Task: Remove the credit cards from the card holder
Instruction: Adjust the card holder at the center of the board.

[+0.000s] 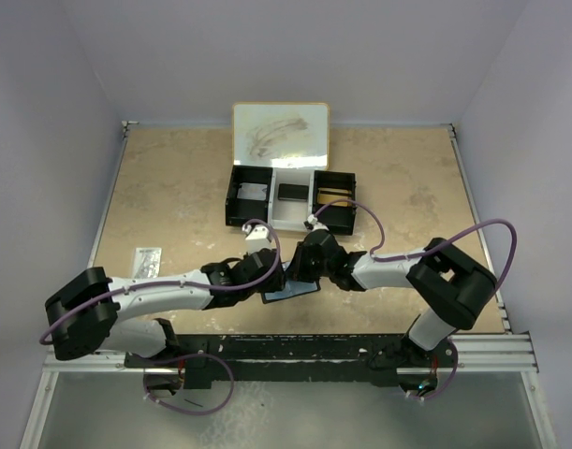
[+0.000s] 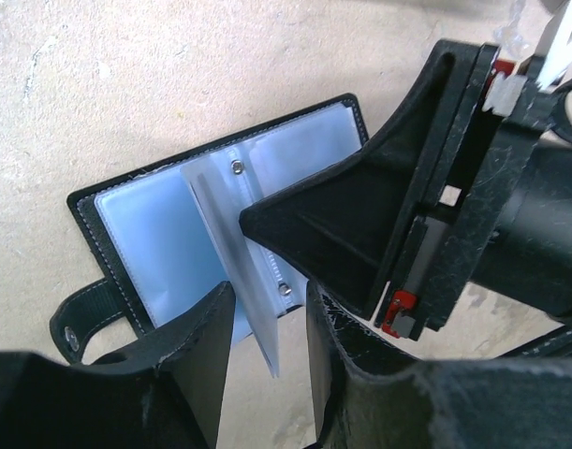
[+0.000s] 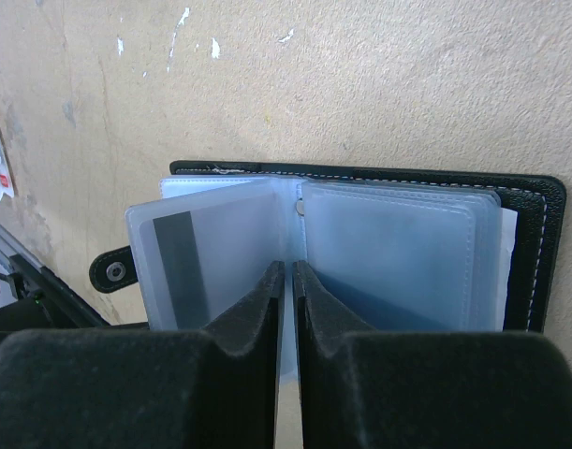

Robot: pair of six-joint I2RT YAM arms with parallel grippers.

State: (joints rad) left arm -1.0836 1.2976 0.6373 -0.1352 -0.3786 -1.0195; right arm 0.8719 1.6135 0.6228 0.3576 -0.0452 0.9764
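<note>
The card holder (image 1: 291, 290) lies open on the table (image 1: 173, 187) between both arms. The right fingers (image 3: 287, 273) pinch its upright sleeve (image 2: 241, 281); the left fingers (image 2: 270, 295) straddle it, apart.

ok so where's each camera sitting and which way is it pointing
Top external: above and behind the bases, looking down; both arms show, left gripper and right gripper over the card holder.
Left wrist: on that wrist, facing down past its open fingers at a sleeve; right gripper shows too.
Right wrist: faces down, own fingers shut on the sleeve.
Shared: all see the card holder.
</note>
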